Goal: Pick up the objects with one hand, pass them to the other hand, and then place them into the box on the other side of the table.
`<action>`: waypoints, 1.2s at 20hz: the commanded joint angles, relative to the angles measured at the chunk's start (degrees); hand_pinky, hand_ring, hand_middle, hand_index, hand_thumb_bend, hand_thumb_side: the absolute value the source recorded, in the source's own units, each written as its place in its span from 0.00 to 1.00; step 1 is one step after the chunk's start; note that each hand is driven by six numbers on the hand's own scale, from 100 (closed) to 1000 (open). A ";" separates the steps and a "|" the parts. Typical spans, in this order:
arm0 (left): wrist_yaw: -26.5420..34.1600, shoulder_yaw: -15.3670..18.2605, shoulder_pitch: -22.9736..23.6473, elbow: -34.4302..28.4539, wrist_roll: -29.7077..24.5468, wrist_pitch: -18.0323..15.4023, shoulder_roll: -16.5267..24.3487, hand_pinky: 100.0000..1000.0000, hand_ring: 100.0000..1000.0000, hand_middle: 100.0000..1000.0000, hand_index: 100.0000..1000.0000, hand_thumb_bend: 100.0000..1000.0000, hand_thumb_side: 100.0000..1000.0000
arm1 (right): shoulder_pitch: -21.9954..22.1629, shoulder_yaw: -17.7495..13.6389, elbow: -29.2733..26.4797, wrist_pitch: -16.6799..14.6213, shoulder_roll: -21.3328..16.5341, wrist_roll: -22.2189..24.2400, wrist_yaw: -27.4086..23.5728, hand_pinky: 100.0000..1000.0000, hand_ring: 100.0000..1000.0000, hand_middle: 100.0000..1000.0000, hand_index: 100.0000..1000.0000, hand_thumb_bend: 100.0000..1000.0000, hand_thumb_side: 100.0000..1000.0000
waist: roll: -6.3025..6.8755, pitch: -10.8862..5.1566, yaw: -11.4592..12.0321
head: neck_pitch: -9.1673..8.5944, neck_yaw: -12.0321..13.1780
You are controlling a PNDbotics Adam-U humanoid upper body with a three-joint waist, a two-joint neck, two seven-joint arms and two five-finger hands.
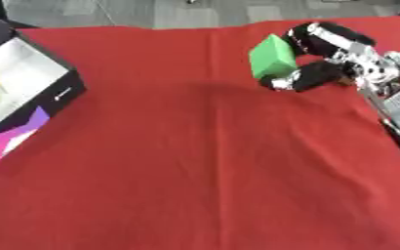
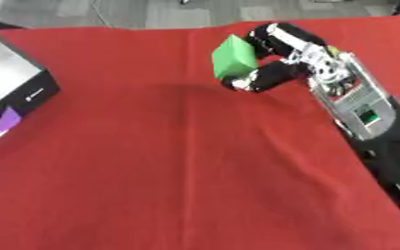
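The robot's black and silver right hand [image 2: 276, 58] curls its fingers and thumb around a bright green block [image 2: 234, 62], holding it near the far right corner of the red-clothed bench [image 2: 195, 171]. A black-walled open box [image 1: 24, 93] sits at the bench's left edge.

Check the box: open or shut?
Open. The box at the table's left edge shows its pale inside from above, with no lid over it; something yellowish lies inside.

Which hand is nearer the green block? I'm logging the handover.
Right. The right hand has its fingers curled round the green block; the left hand only just shows in the top-left corner of the left eye view.
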 commanded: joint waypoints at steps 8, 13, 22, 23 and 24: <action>-4.46 -4.79 -6.85 -2.28 -11.65 3.61 7.76 0.71 0.65 0.72 0.78 0.86 0.43 | 0.51 4.46 -7.06 4.03 5.73 -17.66 -3.65 0.78 0.62 0.52 0.54 0.36 0.03 | 0.86 -1.38 -0.41 | 0.07 0.61; -5.28 -7.52 -9.99 -2.48 -17.55 4.94 9.12 0.72 0.67 0.73 0.79 0.91 0.43 | -0.57 7.20 -6.78 5.58 7.40 -20.60 -4.07 0.77 0.61 0.52 0.54 0.36 0.02 | 0.91 -1.56 -0.27 | 0.07 0.69; -13.72 -13.00 -15.18 -5.12 -27.64 5.52 7.73 0.74 0.70 0.75 0.81 0.89 0.43 | -3.23 11.70 -4.57 7.63 9.91 -18.02 -0.34 0.77 0.62 0.53 0.55 0.37 0.02 | 0.93 -1.76 -0.15 | 0.07 0.25; -14.35 -13.70 -15.68 -5.67 -29.14 5.56 7.55 0.74 0.71 0.76 0.82 0.88 0.42 | -3.59 12.13 -4.33 7.72 10.09 -17.22 0.41 0.77 0.62 0.53 0.55 0.37 0.02 | 0.94 -1.80 -0.12 | 0.07 0.20; -14.98 -14.42 -16.25 -6.25 -30.62 5.63 7.35 0.74 0.71 0.76 0.82 0.88 0.42 | -3.94 12.54 -4.12 7.77 10.26 -16.37 1.22 0.77 0.62 0.53 0.55 0.37 0.02 | 0.95 -1.84 -0.09 | 0.07 0.17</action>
